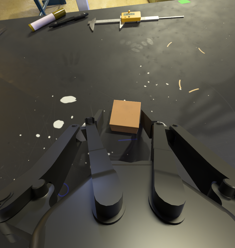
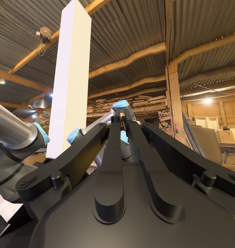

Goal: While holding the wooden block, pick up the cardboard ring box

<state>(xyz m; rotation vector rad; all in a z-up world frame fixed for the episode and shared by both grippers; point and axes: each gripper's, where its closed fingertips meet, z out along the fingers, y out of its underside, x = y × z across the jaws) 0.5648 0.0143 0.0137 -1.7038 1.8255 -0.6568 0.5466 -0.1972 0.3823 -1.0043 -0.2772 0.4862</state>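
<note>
So my right gripper (image 2: 122,116) is pinched down narrow on the wooden block (image 2: 122,115), just a small tan sliver showing between the pads, and I've got it raised and pointed up toward the shed roof. My guess is that's deliberate: parked high so it's well clear of the table while the other arm works.

My left gripper (image 1: 121,118) is spread to a medium gap and straddling the cardboard ring box (image 1: 125,117), which sits flat on the dark, paint-speckled table (image 1: 167,64). The right-hand pad looks like it's touching or just beside the box's right side; on the left there's a visible gap, so nothing's clamped yet. The box is off-centre between the fingers, so closing will probably nudge it left a bit before it seats.

Far side of the table has a marker (image 1: 47,19), a black pen (image 1: 68,20) and a caliper with a yellow readout (image 1: 130,17), all well apart from the box, so no clutter to worry about. Next thing I'd say is squeeze, then lift.
</note>
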